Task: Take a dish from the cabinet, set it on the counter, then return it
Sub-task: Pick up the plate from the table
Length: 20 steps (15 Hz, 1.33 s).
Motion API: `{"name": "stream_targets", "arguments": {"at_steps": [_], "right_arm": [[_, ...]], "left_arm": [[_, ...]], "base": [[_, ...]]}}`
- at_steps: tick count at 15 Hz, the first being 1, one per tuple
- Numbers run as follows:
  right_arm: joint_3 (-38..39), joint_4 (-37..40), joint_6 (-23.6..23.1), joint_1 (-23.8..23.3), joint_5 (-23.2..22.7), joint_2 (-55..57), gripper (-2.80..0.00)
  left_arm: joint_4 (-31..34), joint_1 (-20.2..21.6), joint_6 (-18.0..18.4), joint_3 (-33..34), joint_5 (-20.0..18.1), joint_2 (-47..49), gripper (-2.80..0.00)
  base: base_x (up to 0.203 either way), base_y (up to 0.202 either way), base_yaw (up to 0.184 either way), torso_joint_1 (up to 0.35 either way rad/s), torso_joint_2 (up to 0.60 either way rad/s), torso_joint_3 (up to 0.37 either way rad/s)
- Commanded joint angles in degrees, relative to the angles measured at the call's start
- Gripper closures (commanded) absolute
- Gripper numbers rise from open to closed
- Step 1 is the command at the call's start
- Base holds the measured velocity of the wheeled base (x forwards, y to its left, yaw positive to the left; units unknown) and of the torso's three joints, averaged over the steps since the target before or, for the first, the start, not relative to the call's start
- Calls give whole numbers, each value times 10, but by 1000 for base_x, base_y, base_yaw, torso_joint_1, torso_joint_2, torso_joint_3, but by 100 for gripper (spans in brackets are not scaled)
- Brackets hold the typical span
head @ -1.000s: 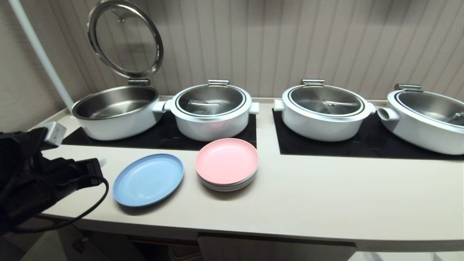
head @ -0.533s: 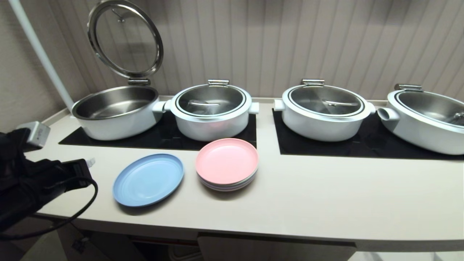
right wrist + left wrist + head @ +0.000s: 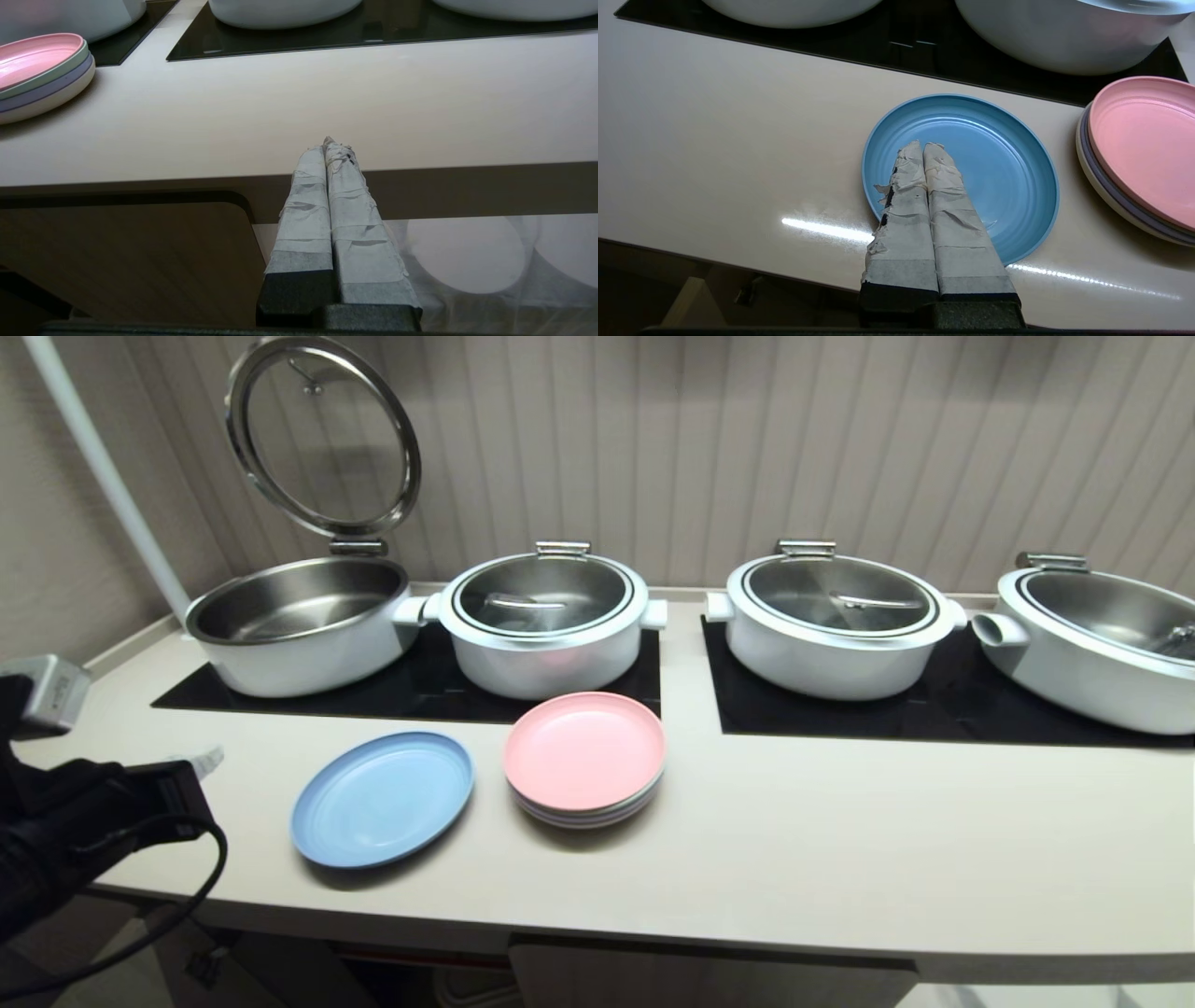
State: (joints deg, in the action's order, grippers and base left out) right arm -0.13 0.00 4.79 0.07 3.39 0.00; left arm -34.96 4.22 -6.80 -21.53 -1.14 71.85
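Left end effector [image 3: 201,763], closed, hovers beside the dish [image 3: 382,799], apart.

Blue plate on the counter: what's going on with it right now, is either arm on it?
Neither arm holds it. The blue plate lies flat on the counter, beside the pink-topped stack of plates and apart from it. The left claw is shut and empty, off to the plate's left near the counter's front edge. The right claw is shut too, parked low in front of the counter edge.
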Motion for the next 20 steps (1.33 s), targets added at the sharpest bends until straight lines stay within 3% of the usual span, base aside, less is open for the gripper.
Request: {"name": "stream_targets", "arguments": {"at_steps": [1,3,7,11,14,17,20], "right_arm": [[0,0,0,0,0,0,0],[0,0,0,0,0,0,0],[0,0,0,0,0,0,0],[0,0,0,0,0,0,0],[0,0,0,0,0,0,0],[0,0,0,0,0,0,0],[0,0,0,0,0,0,0]], "left_arm": [[-1,13,0,6,-1,-19,0],[-1,13,1,11,-1,-35,0],[-2,12,38,31,-2,-83,0],[-7,11,129,121,-4,-174,0],[-6,-4,172,188,-5,-293,0],[48,-33,191,210,-24,-401,0],[151,-36,210,214,-31,-511,0]], "base": [[0,0,0,0,0,0],[0,0,0,0,0,0],[0,0,0,0,0,0],[0,0,0,0,0,0],[0,0,0,0,0,0],[0,0,0,0,0,0],[0,0,0,0,0,0]]}}
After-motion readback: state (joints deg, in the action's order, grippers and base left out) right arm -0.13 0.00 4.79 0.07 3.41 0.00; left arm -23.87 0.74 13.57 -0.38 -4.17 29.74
